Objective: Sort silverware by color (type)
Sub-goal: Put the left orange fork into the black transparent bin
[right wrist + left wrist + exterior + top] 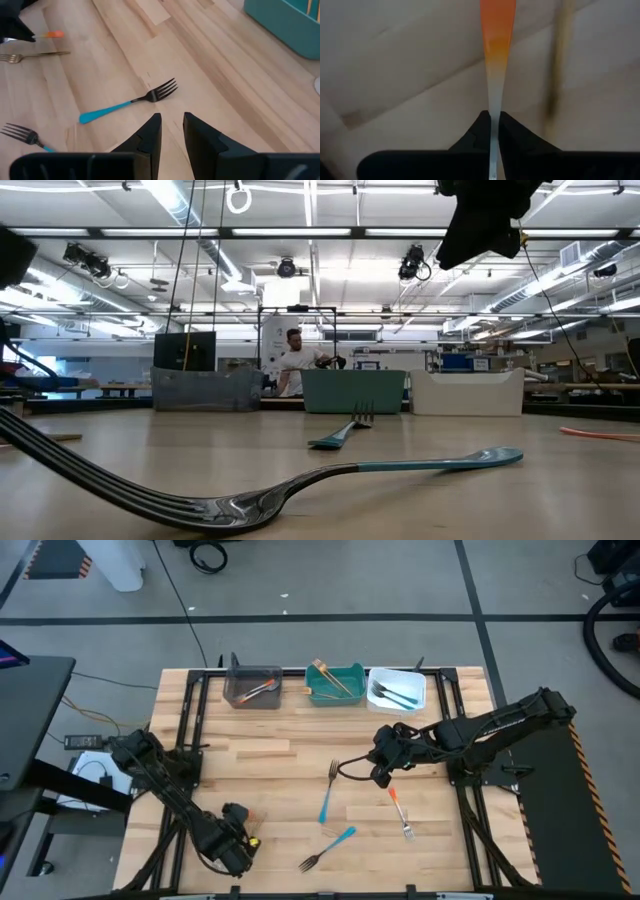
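Orange fork (497, 35) | clamped in left gripper (491, 122) | pickup step; next carry to bin | right gripper (171, 125) empty, slightly apart, blue fork (127, 103) just ahead

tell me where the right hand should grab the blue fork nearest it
Grip the blue-handled fork at mid-handle, coming straight down from above with the fingers across the handle. It lies flat and clear on the table, tines toward the bins, just beside the open right hand.

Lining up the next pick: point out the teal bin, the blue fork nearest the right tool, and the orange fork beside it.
teal bin (335, 695), high view, front wall.
blue fork (326, 802), high view, blue handle.
orange fork (399, 806), high view, orange handle.
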### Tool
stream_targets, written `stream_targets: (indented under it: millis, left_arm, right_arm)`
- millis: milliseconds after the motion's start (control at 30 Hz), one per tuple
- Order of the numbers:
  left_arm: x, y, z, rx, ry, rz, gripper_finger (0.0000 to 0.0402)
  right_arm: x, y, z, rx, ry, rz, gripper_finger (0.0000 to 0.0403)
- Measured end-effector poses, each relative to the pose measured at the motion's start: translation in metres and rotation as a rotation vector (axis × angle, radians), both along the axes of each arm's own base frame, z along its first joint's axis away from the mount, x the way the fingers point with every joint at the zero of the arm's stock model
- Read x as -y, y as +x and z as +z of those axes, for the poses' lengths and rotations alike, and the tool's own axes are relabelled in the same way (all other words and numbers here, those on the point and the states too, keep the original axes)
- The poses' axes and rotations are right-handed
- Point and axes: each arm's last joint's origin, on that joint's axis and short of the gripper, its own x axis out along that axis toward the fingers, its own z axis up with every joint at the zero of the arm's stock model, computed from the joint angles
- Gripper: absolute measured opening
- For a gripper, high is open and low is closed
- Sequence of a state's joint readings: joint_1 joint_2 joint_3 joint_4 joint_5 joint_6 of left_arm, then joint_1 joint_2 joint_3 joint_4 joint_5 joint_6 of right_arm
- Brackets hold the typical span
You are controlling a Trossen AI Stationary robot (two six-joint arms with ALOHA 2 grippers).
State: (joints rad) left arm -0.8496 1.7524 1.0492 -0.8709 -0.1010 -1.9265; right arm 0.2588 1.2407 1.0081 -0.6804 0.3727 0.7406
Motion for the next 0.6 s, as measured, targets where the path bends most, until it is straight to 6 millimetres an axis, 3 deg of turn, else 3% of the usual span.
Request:
stream_targets:
  millis: [267, 467, 600]
  left_arm:
    - [-0.034, -0.001, 0.038, 0.076, 0.113, 0.015, 0.0022]
    - [-0.089, 0.007, 0.071, 0.118, 0.281, -0.015, 0.0022]
    - [-0.139, 0.016, 0.092, 0.136, 0.412, -0.042, 0.0024]
  right_arm:
    - [0.001, 0.0, 0.0, 0.014, -0.028, -0.045, 0.0089]
    - [0.009, 0.001, 0.001, 0.034, -0.106, -0.125, 0.0089]
    - [0.022, 0.002, 0.002, 0.033, -0.132, -0.185, 0.0089]
